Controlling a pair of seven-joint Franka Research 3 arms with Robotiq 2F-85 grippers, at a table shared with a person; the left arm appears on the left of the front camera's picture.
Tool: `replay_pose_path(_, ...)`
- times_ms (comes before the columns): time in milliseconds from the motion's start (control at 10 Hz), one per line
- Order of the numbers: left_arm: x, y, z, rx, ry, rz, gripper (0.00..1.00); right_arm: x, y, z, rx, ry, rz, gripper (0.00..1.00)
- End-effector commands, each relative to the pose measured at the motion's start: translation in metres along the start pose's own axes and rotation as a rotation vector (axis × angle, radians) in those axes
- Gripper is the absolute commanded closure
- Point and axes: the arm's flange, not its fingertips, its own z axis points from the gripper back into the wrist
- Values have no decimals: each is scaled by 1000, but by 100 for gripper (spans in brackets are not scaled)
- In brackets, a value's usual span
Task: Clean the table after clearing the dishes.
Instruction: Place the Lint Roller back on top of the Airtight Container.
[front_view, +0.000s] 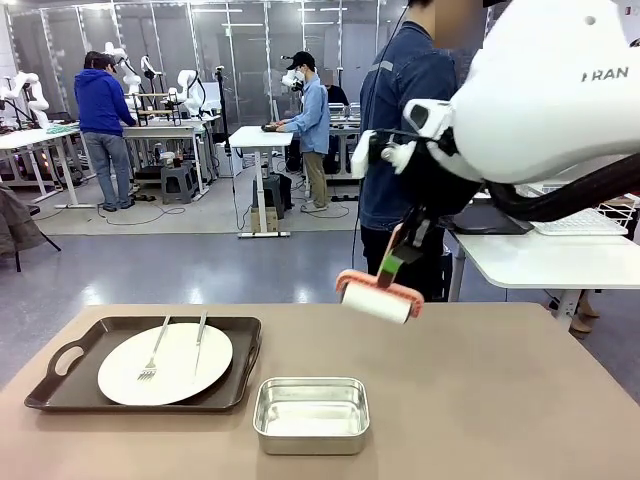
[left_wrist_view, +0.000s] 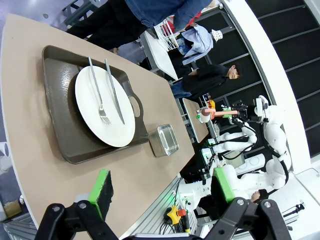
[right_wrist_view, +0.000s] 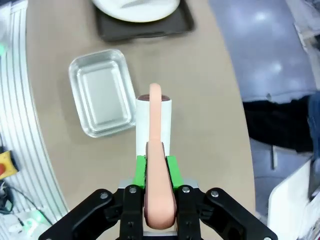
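Note:
One of the dishes, a white plate (front_view: 165, 363) with a fork and a knife, lies on a dark brown tray (front_view: 60, 375) at the left of the tan table (front_view: 500, 400). My right gripper (front_view: 395, 262) is shut on the pink handle of a white roller (front_view: 378, 298), which hangs high above the table. In the right wrist view the gripper (right_wrist_view: 159, 172) clamps that handle, and the roller (right_wrist_view: 154, 122) points down at the table (right_wrist_view: 200, 85). My left gripper (left_wrist_view: 162, 192) stands open high above the table (left_wrist_view: 30, 130), looking down on the plate (left_wrist_view: 102, 107) and tray (left_wrist_view: 60, 105).
A shiny steel pan (front_view: 311, 413) sits near the front edge at the middle, to the right of the tray; it also shows beside the roller (right_wrist_view: 102, 97). A person in a dark blue jacket (front_view: 405, 110) stands at the far side, behind the roller.

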Motion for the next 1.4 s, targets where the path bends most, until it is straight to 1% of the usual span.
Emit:
replay_pose_path(0, -2, -3, 3, -2, 2, -1, 0, 13, 8, -13, 72, 25, 121, 79)
replay_pose_path(100, -2, -3, 3, -2, 2, -1, 0, 30, 18, -23, 91, 45, 167, 79)
replay_pose_path(300, -2, -3, 3, -2, 2, -1, 0, 54, 21, -42, 142, 71, 174, 79)
replay_pose_path(400, -2, -3, 3, -2, 2, -1, 0, 30, 29, -30, 94, 46, 145, 79)
replay_pose_path(800, -2, -3, 3, -2, 2, -1, 0, 30, 29, -30, 94, 46, 145, 79)
replay_pose_path(900, -2, -3, 3, -2, 2, -1, 0, 36, 23, -31, 94, 57, 141, 79)
replay_pose_path(1000, -2, -3, 3, -2, 2, -1, 0, 46, 25, -45, 140, 53, 166, 79)
replay_pose_path(1100, -2, -3, 3, -2, 2, -1, 0, 61, 27, -60, 147, 61, 203, 79)
replay_pose_path(1300, -2, -3, 3, -2, 2, -1, 0, 85, 31, -83, 184, 89, 235, 79)
